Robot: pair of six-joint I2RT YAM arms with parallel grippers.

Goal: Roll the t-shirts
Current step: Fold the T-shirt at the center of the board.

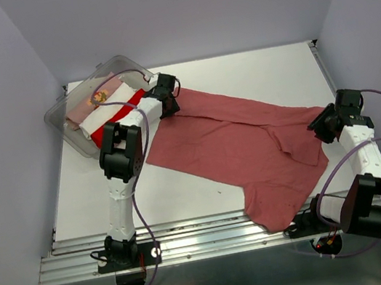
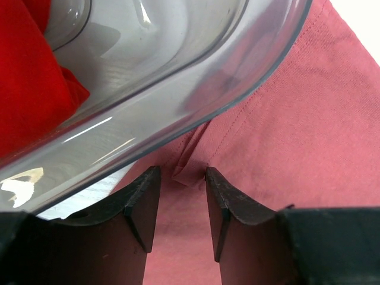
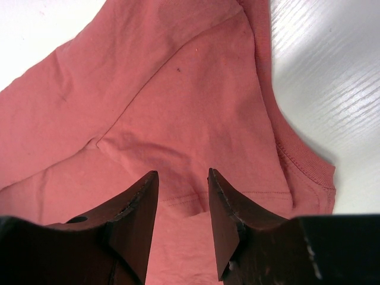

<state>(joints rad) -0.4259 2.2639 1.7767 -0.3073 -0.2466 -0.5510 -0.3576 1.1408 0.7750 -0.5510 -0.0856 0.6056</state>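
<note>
A large brick-red t-shirt (image 1: 242,141) lies spread out, somewhat rumpled, across the white table (image 1: 252,72). My left gripper (image 1: 168,109) is down at its far left corner, beside the tub. In the left wrist view that gripper (image 2: 181,172) is open, with a small hem fold (image 2: 187,159) just ahead of the tips. My right gripper (image 1: 316,129) sits at the shirt's right edge. Seen from the right wrist, this gripper (image 3: 183,173) is open over a stitched hem (image 3: 178,199), and the cloth lies flat beneath. Pale pink (image 1: 89,101), white (image 1: 107,109) and bright red (image 1: 118,118) rolled bundles lie in the tub.
The clear plastic tub (image 1: 66,109) stands at the far left of the table, and its curved wall (image 2: 178,77) is close to my left fingers. Grey walls close off the table on three sides. A metal rail (image 1: 214,234) runs along the near edge.
</note>
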